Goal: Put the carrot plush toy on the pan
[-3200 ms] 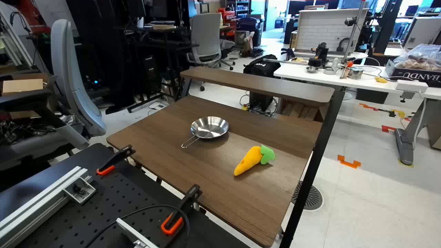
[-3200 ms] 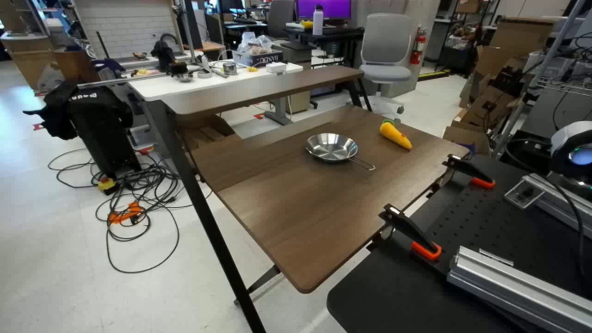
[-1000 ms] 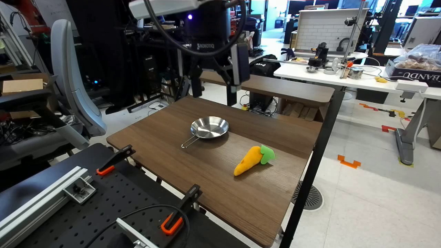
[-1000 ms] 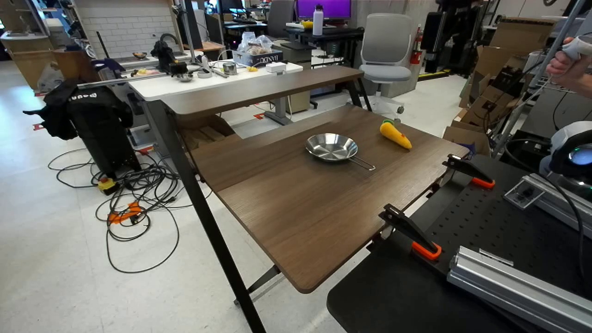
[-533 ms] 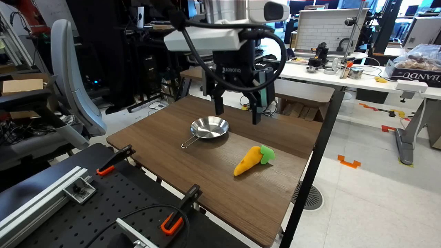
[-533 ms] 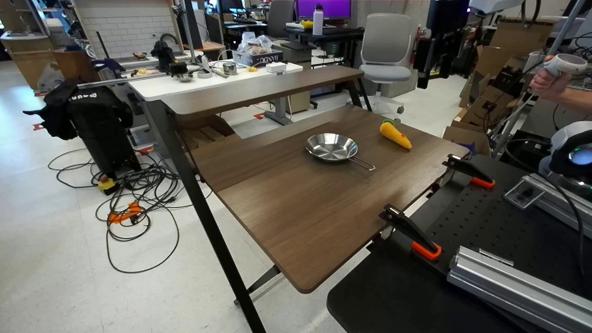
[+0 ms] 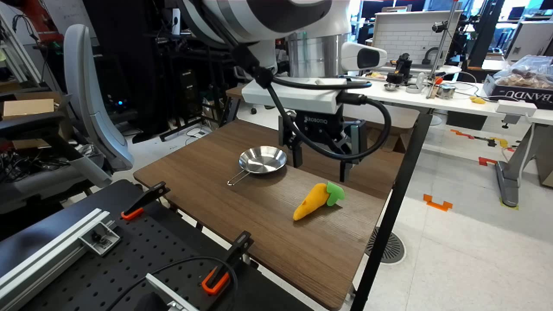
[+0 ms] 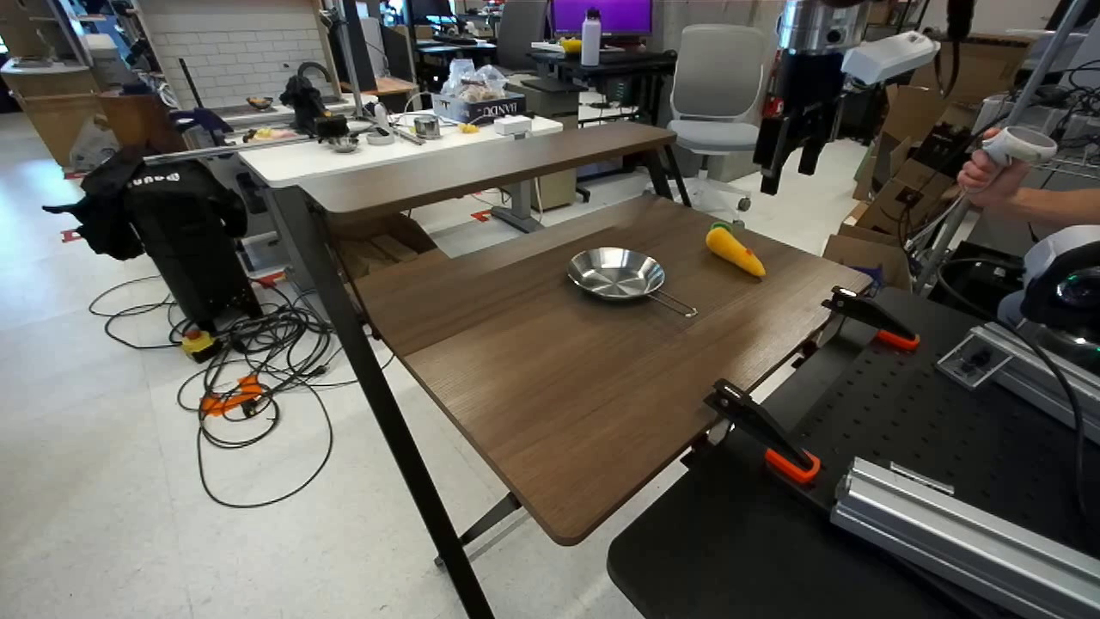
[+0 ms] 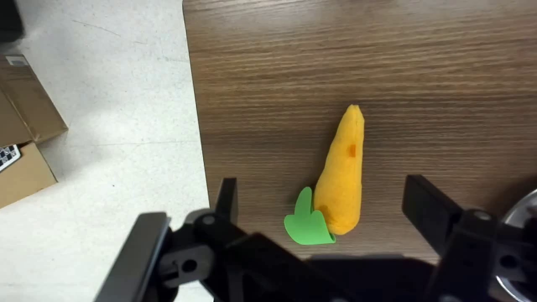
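The carrot plush toy, orange-yellow with a green tuft, lies on the brown table in both exterior views [image 7: 313, 202] [image 8: 733, 251]. In the wrist view the carrot [image 9: 342, 180] lies below and between my fingers, its tuft toward the gripper's base. The silver pan [image 7: 262, 160] stands on the table beside it and also shows in an exterior view [image 8: 616, 273]. Only part of the pan's rim [image 9: 519, 208] shows at the wrist view's right edge, behind a finger. My gripper [image 7: 320, 168] is open and empty, above the table near the carrot; it also shows in an exterior view [image 8: 789, 176] and the wrist view [image 9: 321, 186].
A raised brown shelf [image 8: 481, 168] runs along the table's [image 7: 268, 220] far side. Black clamps with orange pads [image 7: 218, 276] grip the near edge beside the black perforated base [image 7: 142, 255]. A person's hand with a controller [image 8: 1001, 168] is at the right of an exterior view.
The arm has come into view from above. My open gripper has moved down and toward the carrot. The carrot and the pan have not moved.
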`<state>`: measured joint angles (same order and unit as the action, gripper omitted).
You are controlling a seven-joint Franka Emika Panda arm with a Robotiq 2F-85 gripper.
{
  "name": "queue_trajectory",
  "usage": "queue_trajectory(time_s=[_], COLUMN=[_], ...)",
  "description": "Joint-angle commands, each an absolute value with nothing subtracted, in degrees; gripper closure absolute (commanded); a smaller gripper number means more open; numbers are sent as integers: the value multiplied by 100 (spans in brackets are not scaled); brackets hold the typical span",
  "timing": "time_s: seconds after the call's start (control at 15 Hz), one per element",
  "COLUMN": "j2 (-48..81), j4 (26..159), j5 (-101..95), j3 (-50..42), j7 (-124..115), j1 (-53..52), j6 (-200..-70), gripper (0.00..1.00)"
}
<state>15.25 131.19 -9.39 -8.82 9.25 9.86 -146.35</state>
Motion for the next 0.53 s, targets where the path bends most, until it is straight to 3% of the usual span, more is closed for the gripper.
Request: queue_trajectory(time_s=[0.0,0.47], j2=[2058,2824], j4=[12789,12418], j5=[-715,-740], j3=[-777,-667], j7=[1156,1086], j1=[1087,1059], j6=[-15003,-15261], gripper=[0,0])
